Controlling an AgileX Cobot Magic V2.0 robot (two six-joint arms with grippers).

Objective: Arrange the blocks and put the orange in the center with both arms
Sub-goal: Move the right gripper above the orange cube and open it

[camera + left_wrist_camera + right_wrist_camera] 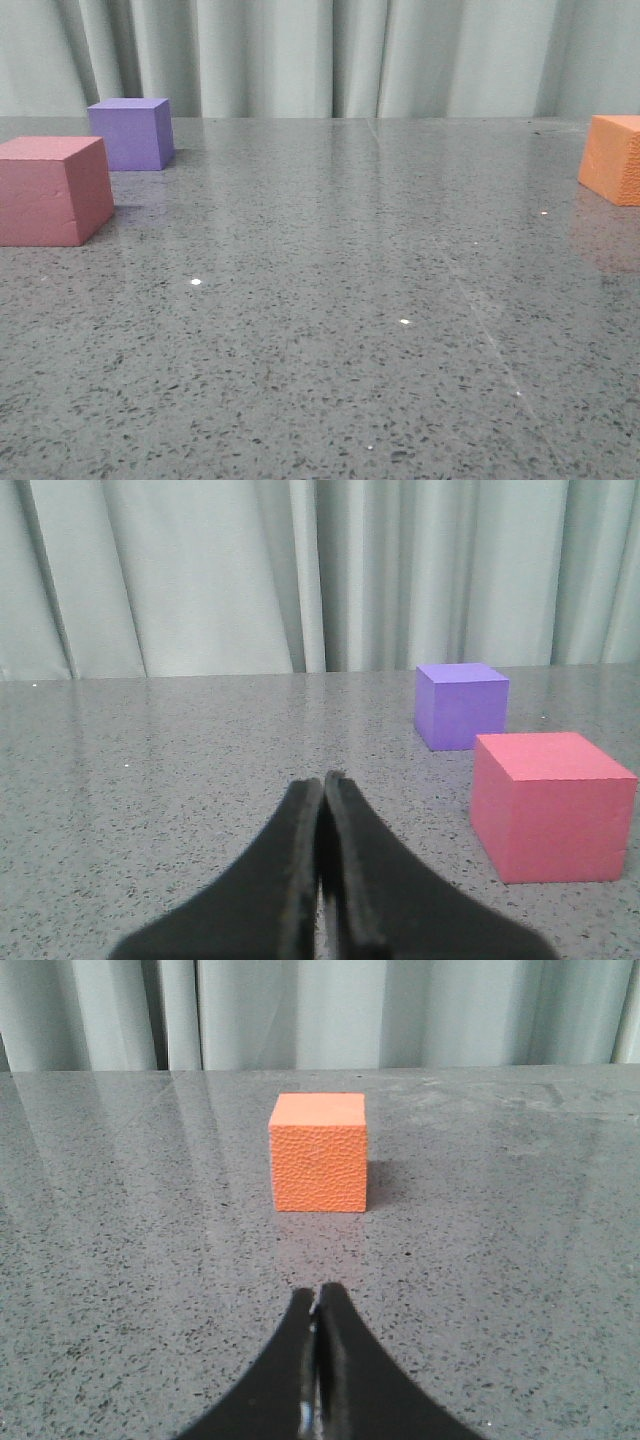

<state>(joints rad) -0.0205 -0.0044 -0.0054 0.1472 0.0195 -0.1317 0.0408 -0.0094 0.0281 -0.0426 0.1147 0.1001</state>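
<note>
Nothing arranged yet. Your left hand (322, 780) and right hand (318, 1295) both pressed together, empty. Orange cube (612, 158) at counter's (330, 300) 3 o'clock edge; pink cube (52, 190) and purple cube (130, 133) near 10 o'clock. All moves remain.

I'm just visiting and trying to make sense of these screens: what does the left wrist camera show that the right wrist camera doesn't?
Only the left wrist view shows the purple cube and the pink-red cube, standing apart from each other on the table, ahead of the closed left gripper. Only the right wrist view shows the orange cube, standing alone straight ahead of the closed right gripper. Both show the speckled grey table, a pale curtain behind it, and a pair of black fingers pressed together, holding nothing.
</note>
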